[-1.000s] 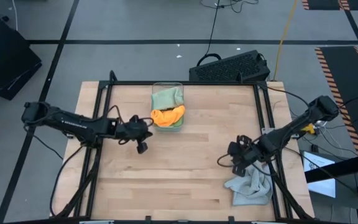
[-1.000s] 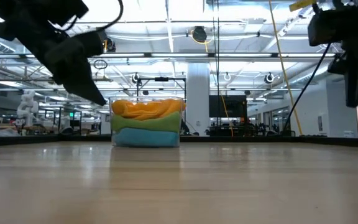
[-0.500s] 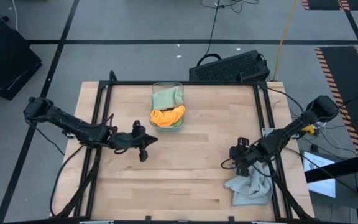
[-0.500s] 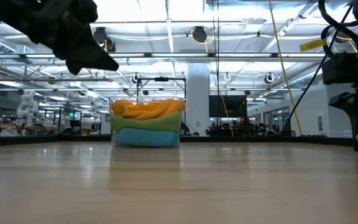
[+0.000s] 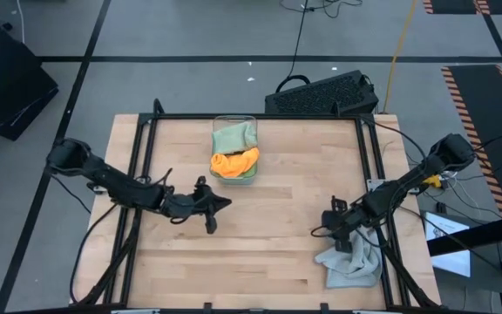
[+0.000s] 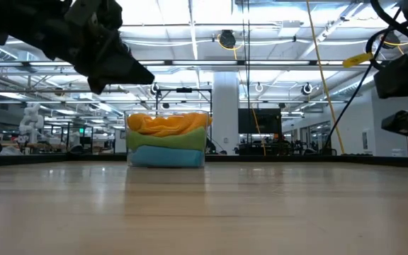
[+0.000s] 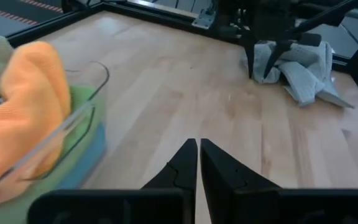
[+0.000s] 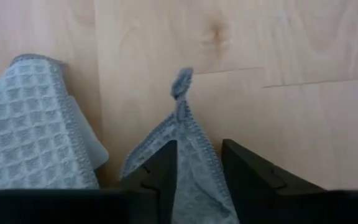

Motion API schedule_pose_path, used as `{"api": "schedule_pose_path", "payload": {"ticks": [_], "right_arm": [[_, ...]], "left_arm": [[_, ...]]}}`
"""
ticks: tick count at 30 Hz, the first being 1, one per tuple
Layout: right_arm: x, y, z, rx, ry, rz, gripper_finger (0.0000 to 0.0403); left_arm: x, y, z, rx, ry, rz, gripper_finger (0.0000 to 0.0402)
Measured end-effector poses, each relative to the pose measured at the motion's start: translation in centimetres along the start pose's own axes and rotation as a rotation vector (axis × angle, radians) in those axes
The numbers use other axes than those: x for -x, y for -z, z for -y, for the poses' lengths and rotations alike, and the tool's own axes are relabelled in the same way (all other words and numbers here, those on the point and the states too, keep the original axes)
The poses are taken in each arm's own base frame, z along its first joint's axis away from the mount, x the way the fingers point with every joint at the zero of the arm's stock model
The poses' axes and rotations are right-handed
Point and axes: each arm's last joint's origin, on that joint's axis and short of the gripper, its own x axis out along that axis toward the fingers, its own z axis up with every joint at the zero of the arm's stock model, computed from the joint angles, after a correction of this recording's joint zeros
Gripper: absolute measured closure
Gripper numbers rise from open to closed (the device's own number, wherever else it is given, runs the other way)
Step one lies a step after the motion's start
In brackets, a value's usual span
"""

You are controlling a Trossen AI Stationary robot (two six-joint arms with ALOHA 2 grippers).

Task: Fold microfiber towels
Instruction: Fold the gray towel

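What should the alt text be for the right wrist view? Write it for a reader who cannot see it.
The right gripper is closing on a corner of a light grey towel between its two dark fingers, above a pale wooden table. More of the towel lies crumpled to one side.

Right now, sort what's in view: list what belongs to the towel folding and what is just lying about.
For the job:
grey towel, a fold between the right gripper fingers
orange towel
green towel
left gripper, empty

Just lying about:
clear bin
table
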Motion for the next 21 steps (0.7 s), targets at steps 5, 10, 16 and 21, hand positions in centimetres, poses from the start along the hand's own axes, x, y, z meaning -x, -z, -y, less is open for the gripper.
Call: {"api": "schedule_pose_path", "payload": {"ticks": [5,10,16,21], "right_arm": [[-0.9,0.7,0.6,-0.03,0.024,-0.004,0.0349],[-0.5,0.2,0.3,-0.001,0.012,0.063,0.0395],[-0.1,-0.9,-0.3,0.067,-0.022,0.214,0.0401],[0.4,-1.8,-0.9,0.125,-0.052,0.297,0.0402]], "left_arm": [[-1.3,0.4,0.6,-0.002,0.001,0.0,0.038],[-2.5,0.1,1.4,-0.025,0.001,-0.005,0.038],[-3.4,-0.3,1.8,-0.031,-0.007,-0.004,0.038],[-4.0,-0.4,1.8,-0.027,-0.02,-0.005,0.038]]}}
